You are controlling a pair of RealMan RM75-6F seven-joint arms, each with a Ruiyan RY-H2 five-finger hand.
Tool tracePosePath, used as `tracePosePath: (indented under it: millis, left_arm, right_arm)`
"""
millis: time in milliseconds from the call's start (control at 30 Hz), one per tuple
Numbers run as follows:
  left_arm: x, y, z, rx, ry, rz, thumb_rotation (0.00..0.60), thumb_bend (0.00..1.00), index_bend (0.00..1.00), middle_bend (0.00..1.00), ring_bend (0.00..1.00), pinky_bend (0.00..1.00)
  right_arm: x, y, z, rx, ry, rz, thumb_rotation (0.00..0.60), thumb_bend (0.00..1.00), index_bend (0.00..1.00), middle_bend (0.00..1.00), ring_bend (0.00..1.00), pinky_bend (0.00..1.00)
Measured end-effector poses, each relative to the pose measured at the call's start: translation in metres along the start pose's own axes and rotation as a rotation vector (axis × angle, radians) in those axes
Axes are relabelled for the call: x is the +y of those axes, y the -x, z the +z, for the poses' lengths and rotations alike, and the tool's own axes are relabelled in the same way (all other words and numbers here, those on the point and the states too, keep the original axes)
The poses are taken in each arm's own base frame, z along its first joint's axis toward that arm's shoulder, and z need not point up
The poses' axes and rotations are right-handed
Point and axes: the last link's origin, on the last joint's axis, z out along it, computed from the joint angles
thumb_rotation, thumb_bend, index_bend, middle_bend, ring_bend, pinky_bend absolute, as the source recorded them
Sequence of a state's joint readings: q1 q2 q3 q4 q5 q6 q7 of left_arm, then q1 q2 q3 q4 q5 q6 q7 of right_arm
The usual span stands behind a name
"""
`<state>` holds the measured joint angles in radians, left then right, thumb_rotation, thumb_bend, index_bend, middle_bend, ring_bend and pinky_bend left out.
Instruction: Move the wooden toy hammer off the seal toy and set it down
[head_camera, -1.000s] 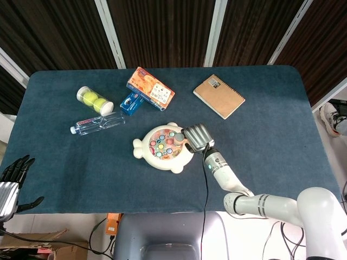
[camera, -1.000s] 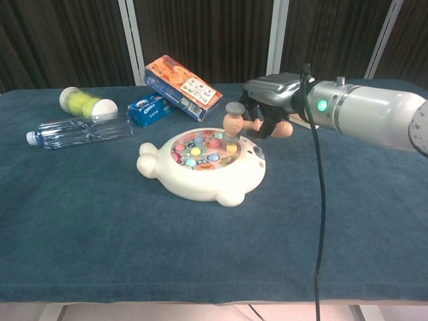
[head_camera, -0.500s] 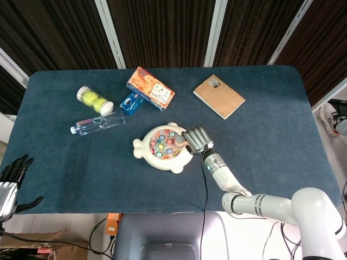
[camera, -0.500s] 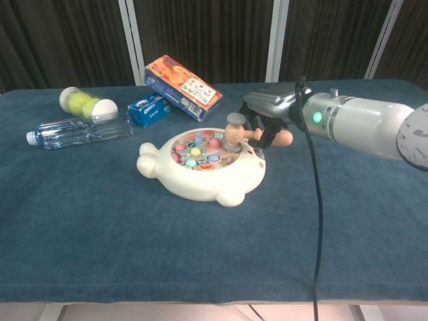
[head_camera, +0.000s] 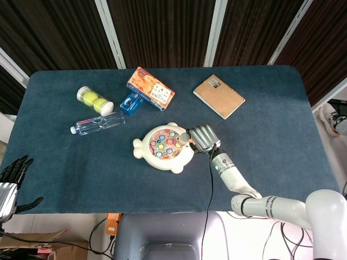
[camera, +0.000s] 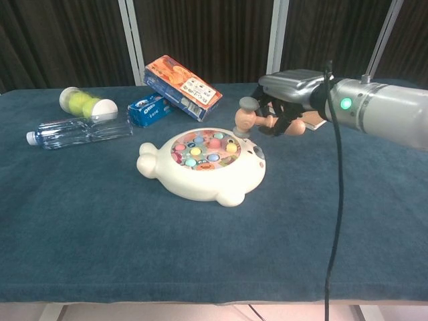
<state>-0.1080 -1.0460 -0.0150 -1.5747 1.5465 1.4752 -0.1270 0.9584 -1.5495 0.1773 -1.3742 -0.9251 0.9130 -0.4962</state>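
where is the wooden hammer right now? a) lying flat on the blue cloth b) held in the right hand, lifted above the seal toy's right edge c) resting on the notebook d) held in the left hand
b: in the chest view the right hand grips the wooden hammer by its handle, and the hammer's head hangs clear of the seal toy instead of resting on it.

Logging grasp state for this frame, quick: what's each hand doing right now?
Left hand: open, fingers apart, holding nothing, off the table's left edge.
Right hand: closed on the toy hammer, held above the seal toy.
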Motion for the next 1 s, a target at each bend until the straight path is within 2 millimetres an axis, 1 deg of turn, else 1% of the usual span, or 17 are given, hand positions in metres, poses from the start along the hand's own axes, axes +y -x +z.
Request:
tracePosePath:
  millis: [133, 333, 367, 467, 567, 633, 700, 767, 1000]
  left_arm:
    - [0.000, 0.000, -0.001, 0.001, 0.000, 0.003, 0.600, 0.11, 0.00, 0.01, 0.01, 0.13]
    - [0.001, 0.003, 0.002, -0.011, -0.005, 0.009, 0.600, 0.11, 0.00, 0.01, 0.01, 0.13]
    - [0.001, 0.003, 0.003, -0.013, -0.007, 0.011, 0.600, 0.11, 0.00, 0.01, 0.01, 0.13]
    - [0.002, 0.005, 0.005, -0.019, -0.009, 0.014, 0.600, 0.11, 0.00, 0.01, 0.01, 0.13]
    - [0.001, 0.005, 0.007, -0.023, -0.016, 0.016, 0.600, 0.11, 0.00, 0.01, 0.01, 0.13]
    - [0.002, 0.005, 0.008, -0.023, -0.016, 0.016, 0.600, 0.11, 0.00, 0.01, 0.01, 0.13]
    - [0.001, 0.005, 0.008, -0.023, -0.018, 0.017, 0.600, 0.11, 0.00, 0.01, 0.01, 0.13]
    - [0.002, 0.005, 0.009, -0.019, -0.013, 0.017, 0.600, 0.11, 0.00, 0.01, 0.01, 0.13]
    - [0.003, 0.007, 0.011, -0.025, -0.004, 0.018, 0.600, 0.11, 0.00, 0.01, 0.01, 0.13]
  right_arm:
    - [0.021, 0.007, -0.021, 0.028, 0.003, 0.012, 0.600, 0.47, 0.98, 0.79, 0.66, 0.72]
    - [0.066, 0.035, -0.055, 0.016, 0.040, 0.081, 0.600, 0.47, 0.98, 0.79, 0.65, 0.72]
    - [0.076, 0.041, -0.061, 0.013, 0.051, 0.094, 0.600, 0.47, 0.98, 0.79, 0.65, 0.72]
    - [0.102, 0.055, -0.073, 0.004, 0.085, 0.122, 0.600, 0.47, 0.98, 0.79, 0.65, 0.72]
    - [0.123, 0.066, -0.079, -0.009, 0.115, 0.136, 0.600, 0.47, 0.98, 0.79, 0.66, 0.72]
    - [0.130, 0.073, -0.082, -0.022, 0.124, 0.136, 0.600, 0.47, 0.98, 0.79, 0.66, 0.72]
    - [0.131, 0.080, -0.085, -0.039, 0.122, 0.141, 0.600, 0.48, 0.98, 0.79, 0.66, 0.72]
    - [0.131, 0.081, -0.085, -0.043, 0.122, 0.142, 0.600, 0.48, 0.98, 0.79, 0.66, 0.72]
    - [0.132, 0.096, -0.078, -0.062, 0.119, 0.147, 0.600, 0.47, 0.95, 0.79, 0.65, 0.71]
